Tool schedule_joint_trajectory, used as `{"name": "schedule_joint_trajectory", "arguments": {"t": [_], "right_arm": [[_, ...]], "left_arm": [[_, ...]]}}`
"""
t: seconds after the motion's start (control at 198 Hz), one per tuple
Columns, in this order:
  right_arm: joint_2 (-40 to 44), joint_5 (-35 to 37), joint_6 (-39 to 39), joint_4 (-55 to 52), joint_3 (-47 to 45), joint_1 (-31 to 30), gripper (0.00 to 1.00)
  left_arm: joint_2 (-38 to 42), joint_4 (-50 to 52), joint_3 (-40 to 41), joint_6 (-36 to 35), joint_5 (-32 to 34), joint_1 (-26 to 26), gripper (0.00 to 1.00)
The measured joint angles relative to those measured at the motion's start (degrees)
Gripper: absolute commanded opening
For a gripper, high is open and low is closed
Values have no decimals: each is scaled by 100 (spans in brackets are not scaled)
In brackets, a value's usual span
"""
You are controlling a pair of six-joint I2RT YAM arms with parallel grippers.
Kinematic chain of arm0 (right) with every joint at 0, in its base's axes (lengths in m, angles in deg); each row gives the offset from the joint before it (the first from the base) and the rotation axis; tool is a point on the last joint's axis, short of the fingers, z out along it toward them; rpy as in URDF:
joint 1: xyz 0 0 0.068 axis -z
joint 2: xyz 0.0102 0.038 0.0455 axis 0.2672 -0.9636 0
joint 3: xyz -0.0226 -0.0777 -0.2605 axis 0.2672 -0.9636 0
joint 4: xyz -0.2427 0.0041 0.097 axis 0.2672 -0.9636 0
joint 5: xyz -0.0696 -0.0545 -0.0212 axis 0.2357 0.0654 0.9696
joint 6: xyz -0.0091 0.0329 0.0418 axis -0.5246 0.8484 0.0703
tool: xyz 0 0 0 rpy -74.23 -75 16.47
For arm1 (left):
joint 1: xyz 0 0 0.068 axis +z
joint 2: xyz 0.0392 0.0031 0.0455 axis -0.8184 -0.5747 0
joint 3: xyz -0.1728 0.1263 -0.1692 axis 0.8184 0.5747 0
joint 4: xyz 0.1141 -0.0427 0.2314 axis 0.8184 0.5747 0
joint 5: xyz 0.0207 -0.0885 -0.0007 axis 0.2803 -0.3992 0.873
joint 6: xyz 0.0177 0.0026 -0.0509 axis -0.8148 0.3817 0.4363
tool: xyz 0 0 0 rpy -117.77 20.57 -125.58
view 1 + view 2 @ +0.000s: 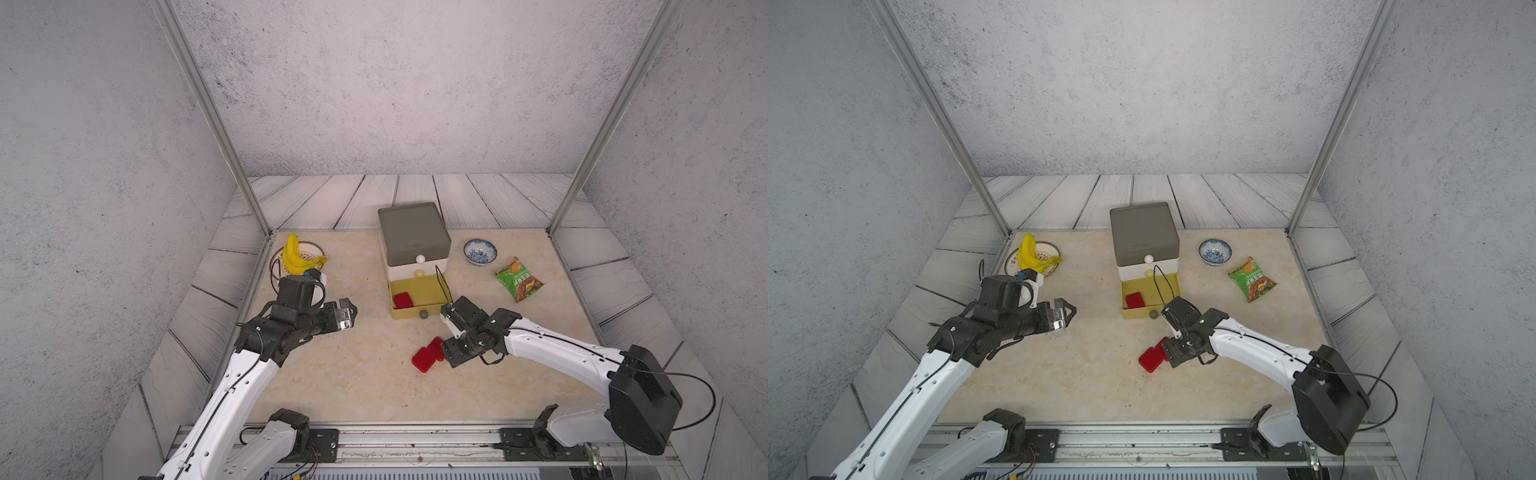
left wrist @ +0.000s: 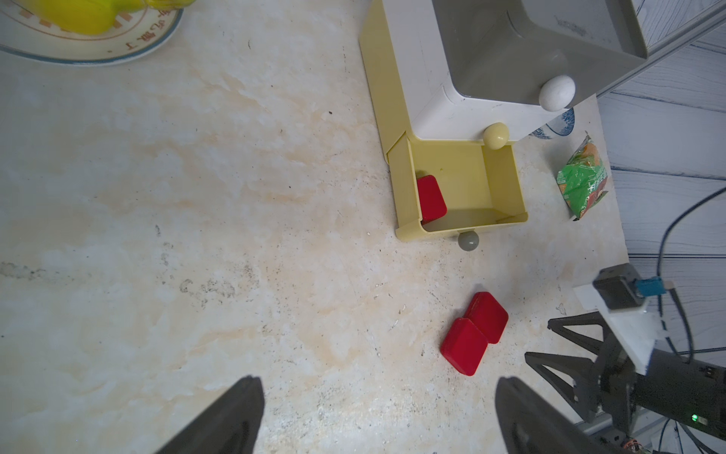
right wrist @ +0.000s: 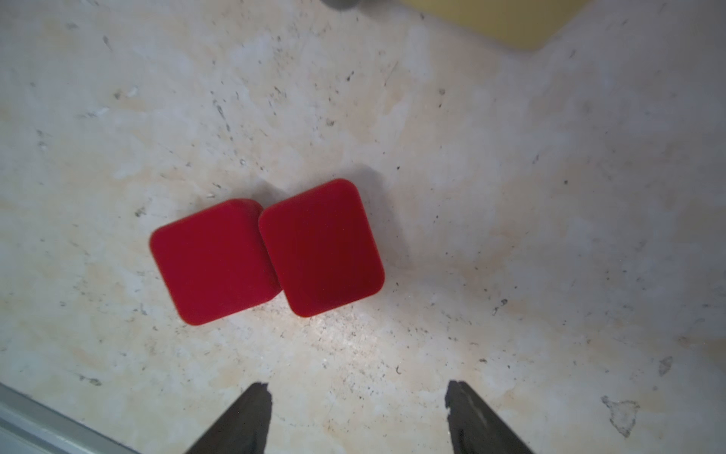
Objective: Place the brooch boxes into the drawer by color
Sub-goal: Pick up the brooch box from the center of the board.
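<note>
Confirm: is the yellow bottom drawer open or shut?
Open: the yellow drawer is pulled out, its inside visible, with one red box in it.

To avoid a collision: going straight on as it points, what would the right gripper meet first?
Probably the red brooch box lying against a second red box: the open right gripper aims about there. Depth is unclear.
</note>
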Motion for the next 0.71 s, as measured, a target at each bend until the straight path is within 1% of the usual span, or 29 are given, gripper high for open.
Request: {"name": "schedule_joint_trajectory", "arguments": {"t": [0.116, 0.232, 0.519, 0.706], "right_arm": [[-339, -170, -142, 83, 0, 2, 77], [-468, -289, -295, 221, 2, 2, 78], [-1099, -258, -520, 472, 181, 13, 78], [-1292, -201, -579, 529, 310, 17, 78]], "left_arm": [[68, 33, -13, 2, 4, 0, 98], [101, 33, -37, 7, 13, 0, 98], [103, 52, -42, 13, 24, 0, 98], [96, 90, -50, 0, 85, 0, 98]]}}
